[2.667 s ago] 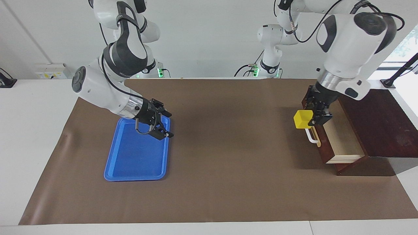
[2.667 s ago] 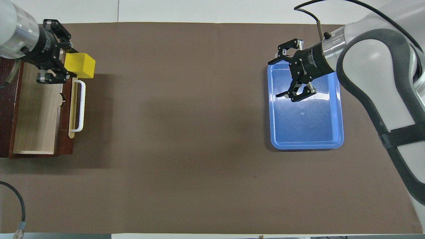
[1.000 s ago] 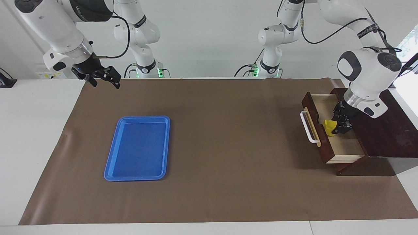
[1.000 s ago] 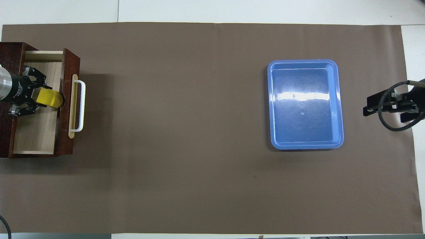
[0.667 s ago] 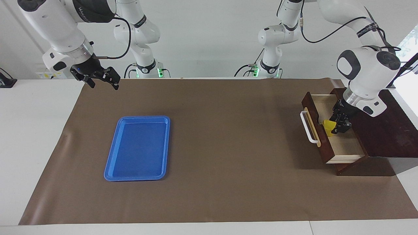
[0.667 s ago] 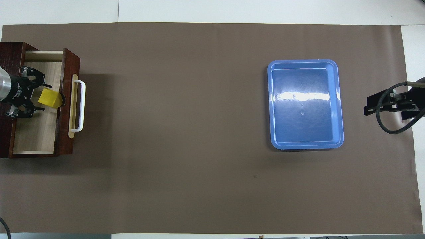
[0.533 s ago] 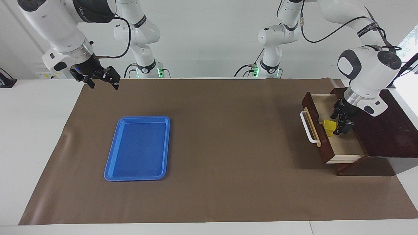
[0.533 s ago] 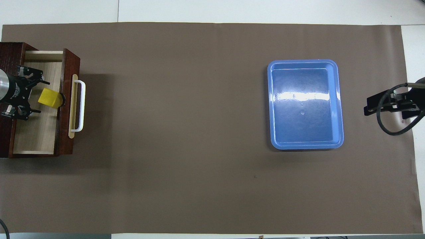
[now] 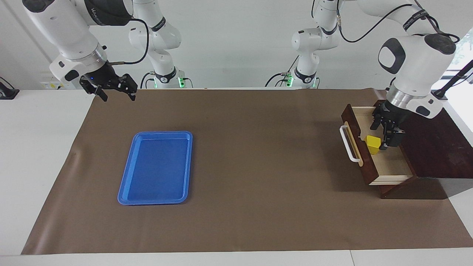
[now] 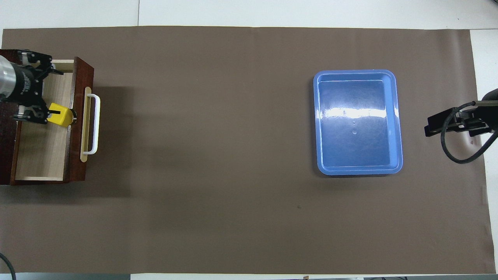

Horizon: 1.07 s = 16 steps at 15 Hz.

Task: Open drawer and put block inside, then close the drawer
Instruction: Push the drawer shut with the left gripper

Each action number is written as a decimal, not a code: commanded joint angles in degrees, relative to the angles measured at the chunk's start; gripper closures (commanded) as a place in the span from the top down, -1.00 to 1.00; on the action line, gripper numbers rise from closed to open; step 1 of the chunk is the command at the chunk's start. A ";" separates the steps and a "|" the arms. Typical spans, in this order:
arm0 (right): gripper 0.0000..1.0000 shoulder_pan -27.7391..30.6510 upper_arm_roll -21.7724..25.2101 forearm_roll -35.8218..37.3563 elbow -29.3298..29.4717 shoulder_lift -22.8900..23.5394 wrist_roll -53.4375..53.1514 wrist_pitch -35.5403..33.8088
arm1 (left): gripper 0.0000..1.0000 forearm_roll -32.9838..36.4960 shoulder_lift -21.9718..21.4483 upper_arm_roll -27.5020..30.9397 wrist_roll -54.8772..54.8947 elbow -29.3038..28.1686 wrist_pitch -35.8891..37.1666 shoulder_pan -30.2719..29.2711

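The drawer (image 9: pixel 388 164) of the dark wooden box stands pulled out, its white bar handle (image 9: pixel 347 144) toward the table's middle. The yellow block (image 9: pixel 373 144) rests on the pale drawer floor against the drawer's front panel; it also shows in the overhead view (image 10: pixel 60 115). My left gripper (image 9: pixel 384 132) is open and empty, raised just above the drawer beside the block and not touching it; in the overhead view (image 10: pixel 40 89) it covers part of the drawer (image 10: pixel 42 155). My right gripper (image 9: pixel 115 92) is open and empty, in the air over the middle of the mat's edge at the right arm's end.
An empty blue tray (image 9: pixel 155 168) lies on the brown mat toward the right arm's end, also seen in the overhead view (image 10: pixel 358 122). The wooden box's dark top (image 9: pixel 439 144) sits at the left arm's end. The right gripper (image 10: pixel 439 125) shows at the mat's edge.
The left gripper lowered the block into the drawer, let go of it and rose clear. The right gripper left the tray and pulled back to the middle of the mat's side edge.
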State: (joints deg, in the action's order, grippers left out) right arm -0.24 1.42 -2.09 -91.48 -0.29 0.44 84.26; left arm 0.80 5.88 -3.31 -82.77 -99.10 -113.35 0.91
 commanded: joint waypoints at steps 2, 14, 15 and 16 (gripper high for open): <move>1.00 -0.02 -0.37 2.43 -1.60 -1.29 3.86 1.34 | 1.00 3.40 -0.96 0.67 -2.31 -4.06 1.91 4.87; 1.00 -0.20 -0.46 2.79 -1.69 -1.38 5.19 0.56 | 1.00 5.44 -1.49 0.94 4.80 -10.93 -6.00 -4.42; 1.00 -0.20 -0.46 2.79 -1.77 -1.47 5.19 0.46 | 1.00 5.70 -1.48 1.02 6.20 -10.93 -6.18 -5.65; 1.00 -0.11 -0.46 2.79 -1.77 -1.47 5.19 0.46 | 1.00 5.70 -1.48 1.03 7.35 -10.93 -6.27 -6.79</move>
State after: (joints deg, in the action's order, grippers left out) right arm -0.41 1.20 -0.30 -91.53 -0.29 4.68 84.30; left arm 5.42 5.83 -2.15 -78.52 -108.19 -117.89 -3.32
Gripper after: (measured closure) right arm 0.000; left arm 0.000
